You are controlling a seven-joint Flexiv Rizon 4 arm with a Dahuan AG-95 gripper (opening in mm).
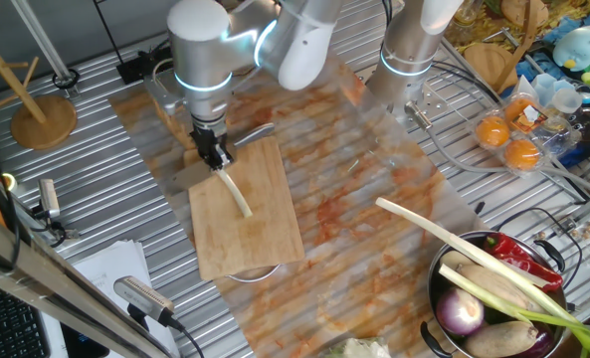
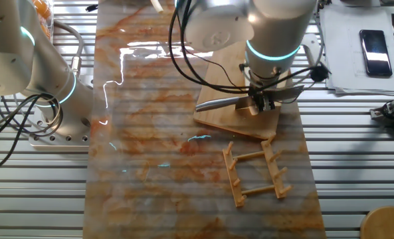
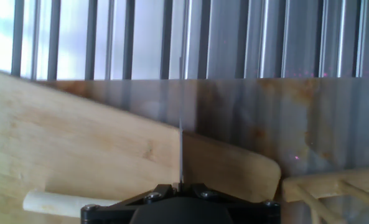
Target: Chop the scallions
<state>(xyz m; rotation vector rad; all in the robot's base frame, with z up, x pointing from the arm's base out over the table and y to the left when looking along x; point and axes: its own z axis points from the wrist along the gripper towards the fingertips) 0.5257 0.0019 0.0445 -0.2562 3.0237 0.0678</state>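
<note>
The scallion [image 1: 237,192] is a thin cream-white stalk lying on the wooden cutting board [image 1: 260,229]. Its near end lies just under my gripper [image 1: 213,151]. In the hand view the scallion [image 3: 53,202] lies at the lower left on the board [image 3: 78,149]. My gripper [image 3: 179,186] is shut on a knife, and the blade [image 3: 181,124] shows edge-on as a thin vertical line. In the other fixed view the knife handle [image 2: 216,104] sticks out left of the gripper [image 2: 262,99] over the board [image 2: 233,73]. The scallion is mostly hidden there.
A metal bowl [image 1: 444,298] at the front right holds a purple onion [image 1: 462,313], a red pepper [image 1: 518,257] and a long green-leaved stalk [image 1: 454,244]. A wooden rack [image 2: 256,172] lies near the board. A second arm's base [image 2: 57,99] stands beside the mat.
</note>
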